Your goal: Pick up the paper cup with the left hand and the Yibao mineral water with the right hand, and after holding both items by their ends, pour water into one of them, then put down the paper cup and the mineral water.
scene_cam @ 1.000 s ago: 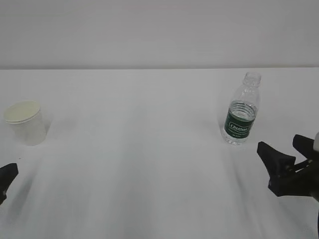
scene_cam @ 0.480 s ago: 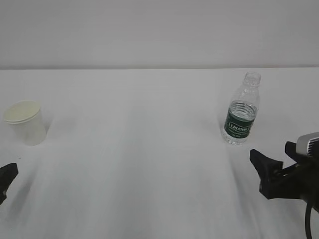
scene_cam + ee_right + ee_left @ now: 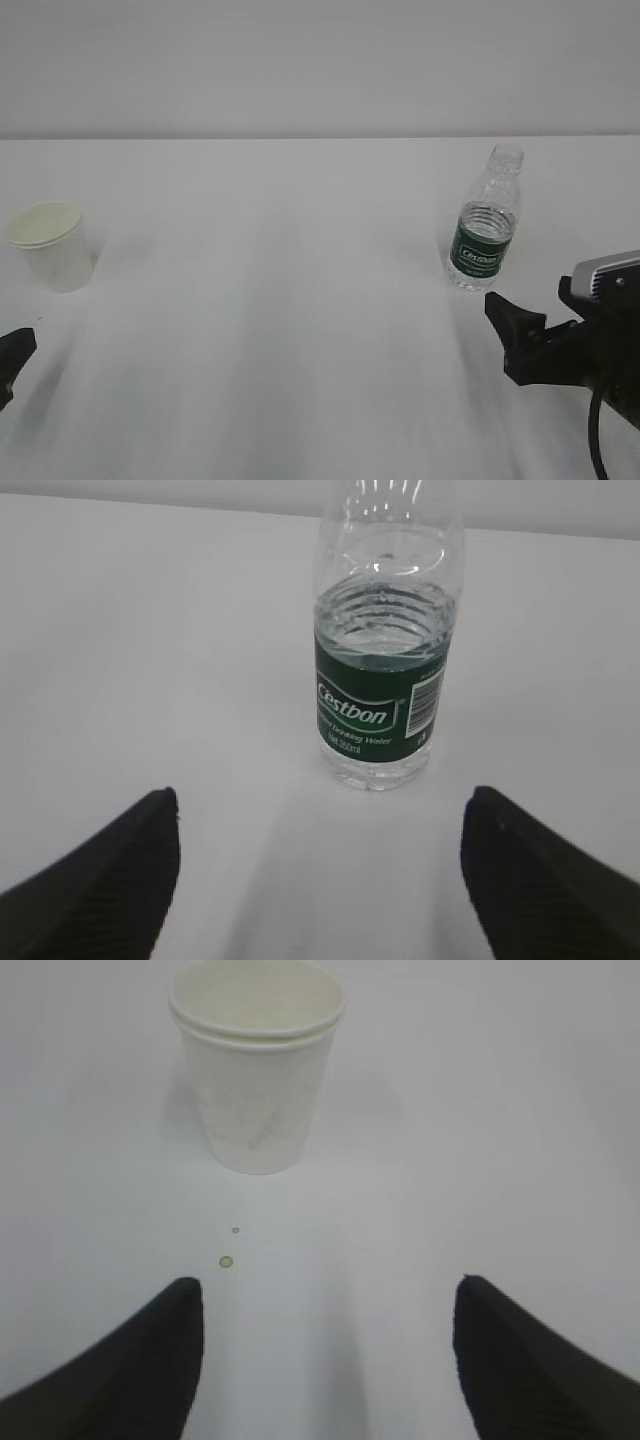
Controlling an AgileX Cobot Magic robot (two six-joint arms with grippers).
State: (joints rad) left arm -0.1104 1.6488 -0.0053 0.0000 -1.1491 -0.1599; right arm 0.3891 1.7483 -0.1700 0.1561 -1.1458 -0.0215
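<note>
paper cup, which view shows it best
The left wrist view: the paper cup stands upright, close and centred ahead of the open left hand, rim and wall sharp. The exterior view shows it small at the far left. The right wrist view shows only the Yibao mineral water, no cup.

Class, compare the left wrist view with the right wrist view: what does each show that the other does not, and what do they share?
Only the left wrist view shows the paper cup, standing upright, with two small droplets on the table before it. Only the right wrist view shows the Yibao mineral water, upright, uncapped and partly filled. Both share the white table and an open pincer, left pincer and right pincer, empty and short of its object.
</note>
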